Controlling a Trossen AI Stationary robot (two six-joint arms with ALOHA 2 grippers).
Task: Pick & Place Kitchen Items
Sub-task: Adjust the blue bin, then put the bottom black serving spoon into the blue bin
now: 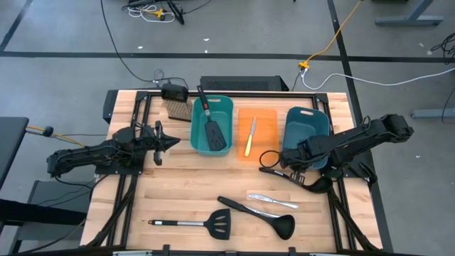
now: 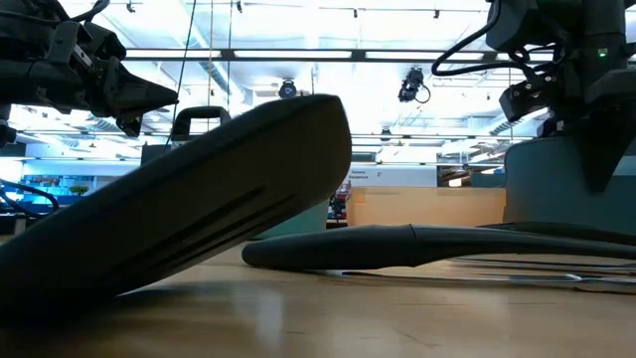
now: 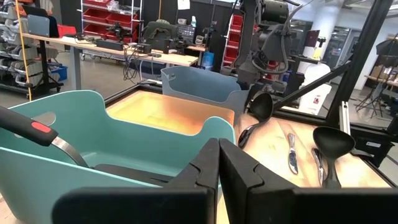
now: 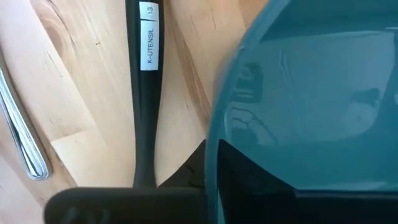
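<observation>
My left gripper (image 1: 168,144) is shut and empty, hovering just left of the left teal bin (image 1: 212,126). That bin holds a black slotted spatula with a red-and-black handle (image 1: 210,122). A yellow-handled knife (image 1: 249,139) lies in the orange bin (image 1: 264,128). My right gripper (image 1: 288,166) is closed on the rim of the right teal bin, and a black ladle (image 4: 145,106) lies on the table beside that bin (image 1: 306,128). A second ladle (image 1: 257,215), a steel-handled spatula (image 1: 192,225) and silver table knives (image 1: 271,200) lie on the near part of the table.
A metal grater with a black top (image 1: 176,103) stands at the far edge, left of the bins. The three bins stand side by side across the far middle of the table. In the low view the spatula head (image 2: 199,219) fills the foreground.
</observation>
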